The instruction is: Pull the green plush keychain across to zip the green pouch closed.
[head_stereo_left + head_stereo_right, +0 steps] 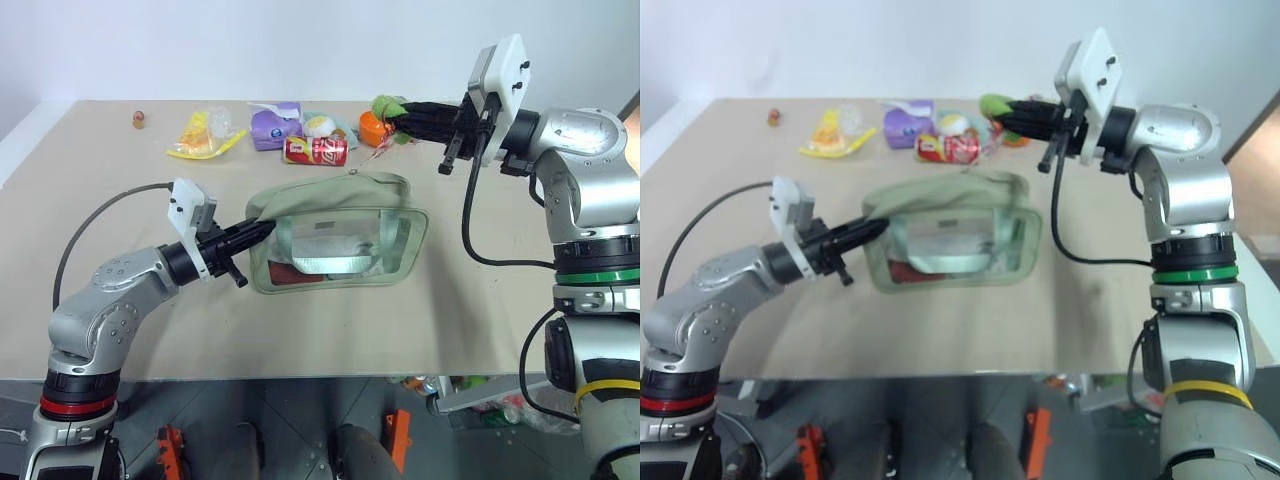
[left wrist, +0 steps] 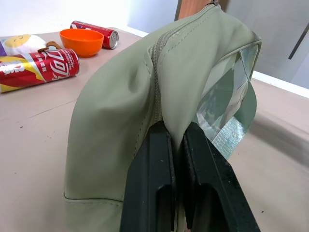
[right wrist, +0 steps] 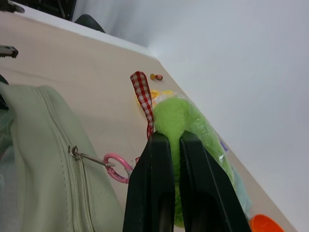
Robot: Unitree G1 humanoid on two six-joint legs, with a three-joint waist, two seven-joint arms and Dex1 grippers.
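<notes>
Left gripper [image 2: 176,145]: pinching the green pouch [image 1: 330,240] at its zipper end.
Right gripper [image 3: 175,140]: clamped on the green plush keychain [image 3: 186,121].
Pink clip [image 3: 118,166]: just beside right fingers, hooked to zipper pull.

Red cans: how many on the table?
2. One red can lies on its side at the table's far edge beside the purple packet. A second can lies behind the orange bowl. Others may be hidden.
</notes>
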